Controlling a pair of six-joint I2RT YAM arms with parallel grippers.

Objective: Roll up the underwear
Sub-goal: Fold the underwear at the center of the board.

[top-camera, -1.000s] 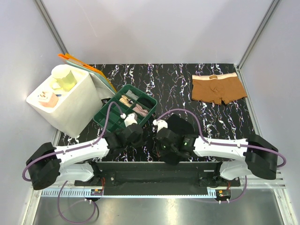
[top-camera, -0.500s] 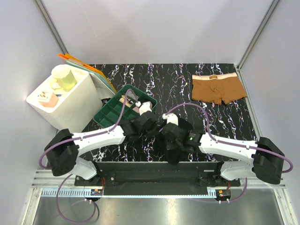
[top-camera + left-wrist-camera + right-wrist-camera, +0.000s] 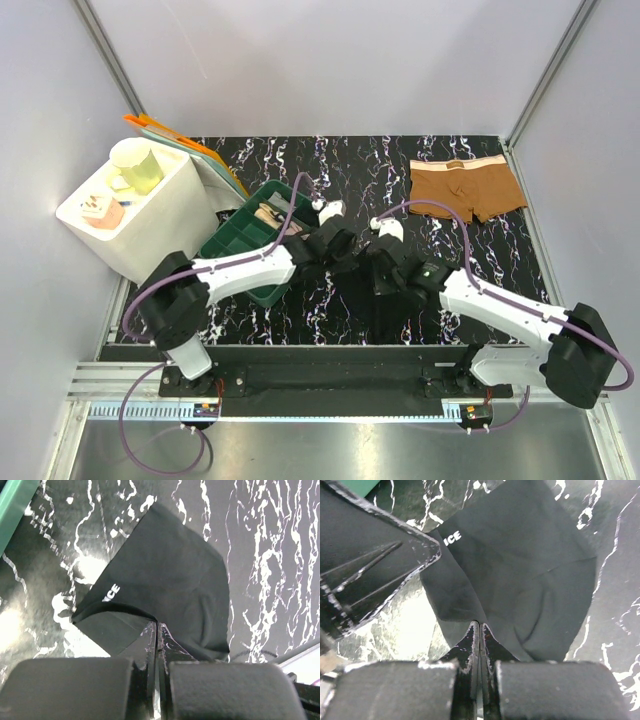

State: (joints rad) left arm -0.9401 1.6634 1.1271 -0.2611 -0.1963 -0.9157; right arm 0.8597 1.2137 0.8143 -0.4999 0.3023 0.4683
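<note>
The black underwear (image 3: 170,580), with white waistband lettering (image 3: 111,592), hangs by its waistband edge from both grippers above the marbled table. My left gripper (image 3: 157,626) is shut on that edge, its fingertips pressed together on the fabric. Close beside it, my right gripper (image 3: 480,625) is shut on the same edge, and the left gripper's fingers (image 3: 380,550) show at the upper left of the right wrist view. From the top view the black underwear (image 3: 375,305) droops under the two wrists near the table's middle. The brown underwear (image 3: 465,190) lies flat at the back right.
A green compartment tray (image 3: 222,250) with several rolled items sits beneath the left arm. A white box (image 3: 150,235) with a pale cup (image 3: 137,165) stands at the far left, with orange and teal folders (image 3: 185,145) behind it.
Both arms have reached away from the near edge toward the table's middle, carrying the black underwear with them. The left wrist now passes over the green tray's right end.
</note>
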